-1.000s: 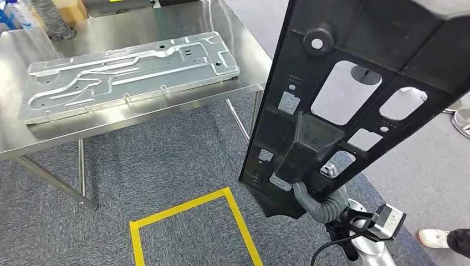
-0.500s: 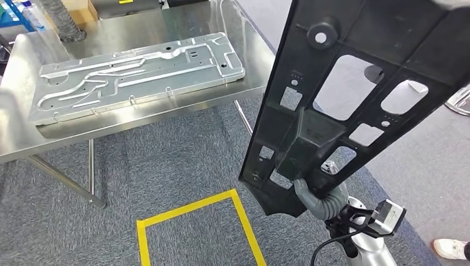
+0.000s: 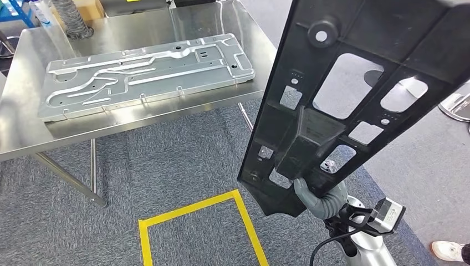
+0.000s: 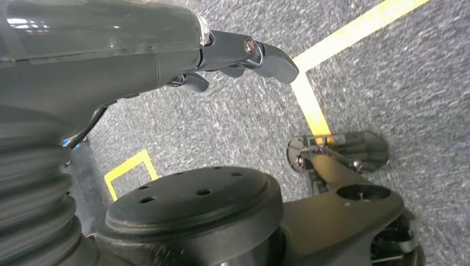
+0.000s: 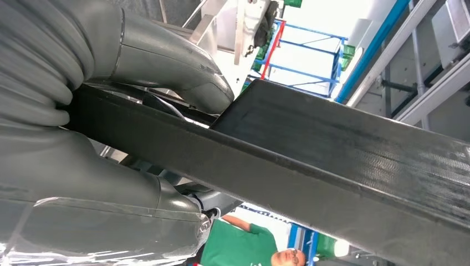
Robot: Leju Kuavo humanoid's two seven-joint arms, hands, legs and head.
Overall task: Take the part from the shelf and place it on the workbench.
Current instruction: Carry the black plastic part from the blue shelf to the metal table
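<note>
No legible text, label, brand, number or sign appears in any view. The black part (image 3: 354, 94) bears small moulded marks at about 9 o'clock of its large opening, too small to read.

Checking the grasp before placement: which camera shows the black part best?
Head view: the black part shows its cutouts, with the right hand gripping its lower end. Right wrist view gives just an edge; left wrist view faces the floor.
</note>
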